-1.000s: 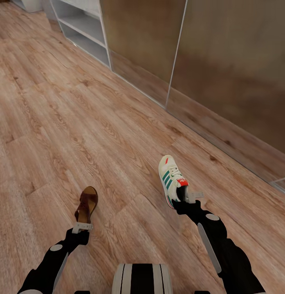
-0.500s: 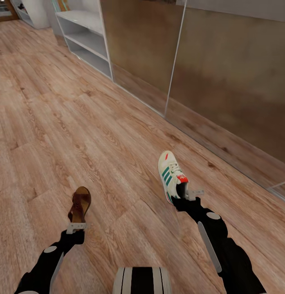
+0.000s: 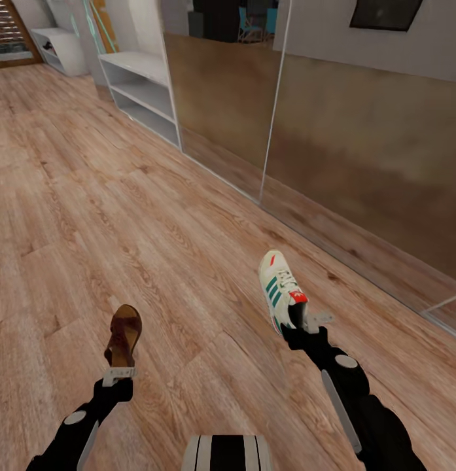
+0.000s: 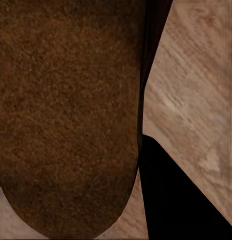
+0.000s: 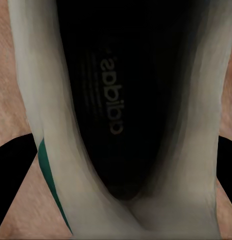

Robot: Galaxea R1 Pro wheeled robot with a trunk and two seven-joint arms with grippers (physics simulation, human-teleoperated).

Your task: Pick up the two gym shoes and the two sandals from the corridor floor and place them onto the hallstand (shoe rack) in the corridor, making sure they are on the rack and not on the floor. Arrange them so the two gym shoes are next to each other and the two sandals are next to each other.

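Floor (image 3: 90, 216) of wood planks runs far ahead, with a pale grey shoe rack (image 3: 139, 95) at the far left wall. Nearer, the right gripper (image 3: 305, 322) clamps the heel of a white sneaker (image 3: 280, 289). Left gripper (image 3: 118, 373) grips a brown sandal (image 3: 123, 335) by its heel.
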